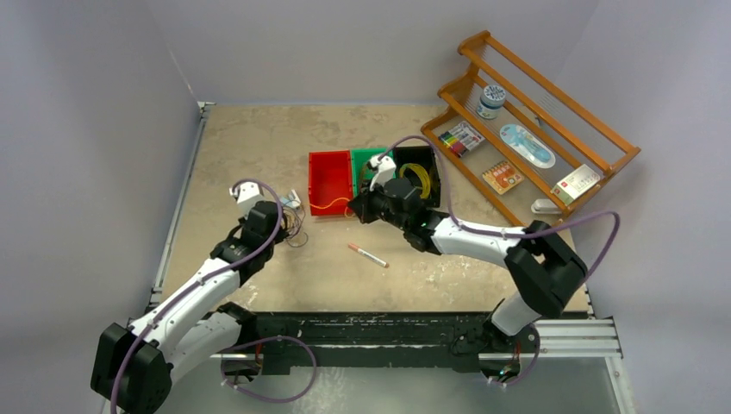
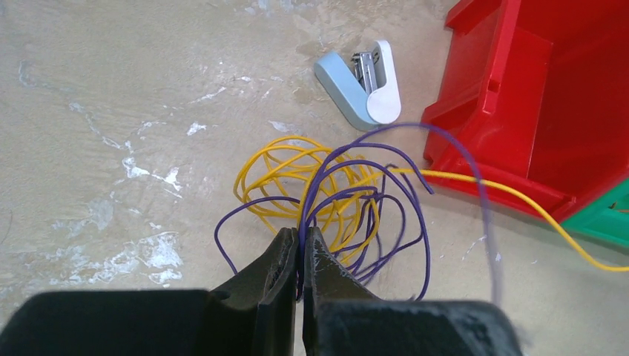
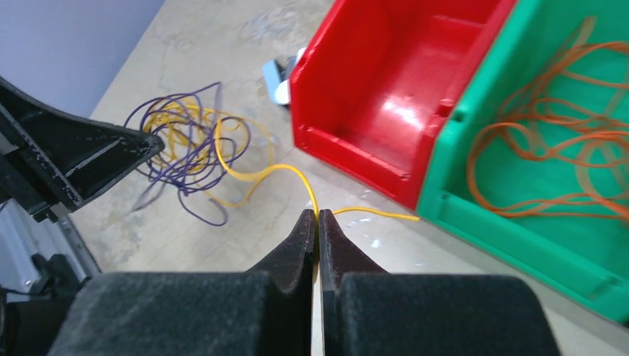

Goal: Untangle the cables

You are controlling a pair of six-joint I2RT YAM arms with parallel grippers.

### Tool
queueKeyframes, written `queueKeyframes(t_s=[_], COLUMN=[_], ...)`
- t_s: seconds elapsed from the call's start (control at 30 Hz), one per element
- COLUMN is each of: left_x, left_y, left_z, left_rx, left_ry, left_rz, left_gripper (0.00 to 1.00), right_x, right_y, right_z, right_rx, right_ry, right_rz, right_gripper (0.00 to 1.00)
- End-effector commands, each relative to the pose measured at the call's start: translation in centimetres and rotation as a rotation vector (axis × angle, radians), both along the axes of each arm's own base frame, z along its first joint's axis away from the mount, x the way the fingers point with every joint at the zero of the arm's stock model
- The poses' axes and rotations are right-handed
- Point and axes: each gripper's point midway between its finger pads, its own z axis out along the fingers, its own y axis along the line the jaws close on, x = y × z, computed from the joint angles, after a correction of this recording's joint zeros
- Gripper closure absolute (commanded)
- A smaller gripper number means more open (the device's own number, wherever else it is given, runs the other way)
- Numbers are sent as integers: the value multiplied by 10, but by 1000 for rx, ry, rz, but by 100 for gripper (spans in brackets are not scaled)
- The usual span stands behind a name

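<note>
Nearest me, both pincers are pressed together, each on a single wire. My left pincer [image 2: 300, 234] pinches a purple strand [image 2: 425, 222] at the near edge of the cables [image 2: 334, 193]. These lie as a loose purple-and-yellow tangle on the counter [image 1: 259, 138], at about 8 o'clock from the red bin [image 2: 482, 111]. My right pincer [image 3: 317, 219] pinches the yellow strand [image 3: 261, 170], which leaves the tangle and runs along the foot of that bin.

I read this as an anchor-and-draw hold: the left keeps the purple loops pinned, so the right could pull yellow out without dragging the whole knot along.

At 12 o'clock past the tangle a small stapler [image 2: 363, 81] lies apart from the wires, near enough for a sliding loop to snag. At 2 o'clock the red bin's wall blocks any pull that way, and the green bin [image 3: 504, 237] beside it already holds orange loops [image 3: 564, 133]. A black bin [image 1: 431, 159] follows in the row.

For room, I judge the best lane for the right arm is back toward 5 o'clock, over bare counter where only a pen [image 1: 368, 255] lies. The left arm has less room, with the counter's edge and the wall at 9 o'clock. The wooden rack [image 1: 534, 129] at the far right is well clear.
</note>
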Motion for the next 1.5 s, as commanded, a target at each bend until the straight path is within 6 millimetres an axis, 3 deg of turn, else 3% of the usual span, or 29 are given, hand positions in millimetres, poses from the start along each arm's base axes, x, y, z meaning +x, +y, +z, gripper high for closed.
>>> queueKeyframes(t_s=[0.0, 0.23, 0.4, 0.5, 0.67, 0.8, 0.97, 1.23, 1.3, 1.47], left_x=[9, 9, 10, 10, 9, 8, 7, 7, 8, 11], left_y=[1, 1, 0, -1, -1, -1, 0, -3, -3, -4], left_z=[4, -6, -13, -17, -21, -24, -29, -37, -40, -41], left_rx=[-22, -20, -22, -16, -11, -10, -8, -11, -10, -4], left_ry=[-53, -37, -29, -15, -3, 4, 17, 30, 34, 39], left_rz=[35, 40, 38, 32, 29, 33, 36, 30, 28, 30], left_gripper=[100, 100, 100, 99, 68, 54, 49, 47, 46, 46], right_x=[25, 48, 48, 44, 35, 31, 27, 13, 5, -15], right_y=[-46, -122, -155, -160, -155, -155, -164, -189, -192, -191], right_z=[40, 103, 142, 163, 184, 191, 204, 240, 267, 299], right_rx=[-69, -110, -140, -131, -103, -89, -84, -87, -48, -7], right_ry=[-137, -290, -387, -432, -476, -490, -514, -597, -649, -751], right_rz=[-165, -374, -472, -473, -417, -403, -430, -488, -479, -407], right_gripper=[100, 100, 100, 100, 100, 100, 100, 100, 100, 100])
